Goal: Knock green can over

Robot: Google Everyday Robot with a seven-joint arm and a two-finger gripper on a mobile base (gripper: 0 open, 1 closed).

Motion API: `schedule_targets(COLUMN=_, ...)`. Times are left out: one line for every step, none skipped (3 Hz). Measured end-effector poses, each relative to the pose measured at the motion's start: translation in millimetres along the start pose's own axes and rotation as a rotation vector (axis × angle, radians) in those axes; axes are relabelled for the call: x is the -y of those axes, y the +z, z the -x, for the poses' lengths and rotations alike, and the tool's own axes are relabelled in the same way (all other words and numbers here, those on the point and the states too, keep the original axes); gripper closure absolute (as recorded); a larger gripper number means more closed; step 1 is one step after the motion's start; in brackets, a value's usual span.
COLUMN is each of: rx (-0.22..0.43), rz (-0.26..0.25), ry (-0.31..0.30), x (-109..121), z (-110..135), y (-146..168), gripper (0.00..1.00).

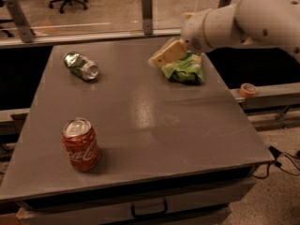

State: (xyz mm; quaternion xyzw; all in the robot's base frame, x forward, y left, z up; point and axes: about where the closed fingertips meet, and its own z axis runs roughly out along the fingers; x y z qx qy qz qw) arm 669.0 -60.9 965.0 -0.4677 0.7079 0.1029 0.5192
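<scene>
Green can [81,65] on its side, desk [150,125] rear-left; end effector [158,58] hovers beside snack bag [185,70]; grip state cannot be told.

Smooth white rounded arm [248,18], tan wedge-shaped gripper [157,59] at its tip, above the table [154,125]

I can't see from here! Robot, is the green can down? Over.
Status: gripper by the bag, apart from the green can. That can lies on its side, back left. Upright red can not in the way.
</scene>
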Motion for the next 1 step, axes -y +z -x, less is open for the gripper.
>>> schedule_targets(rx=0.012, rz=0.024, ry=0.002, x=-8.1, z=3.9, y=10.8, gripper=0.00)
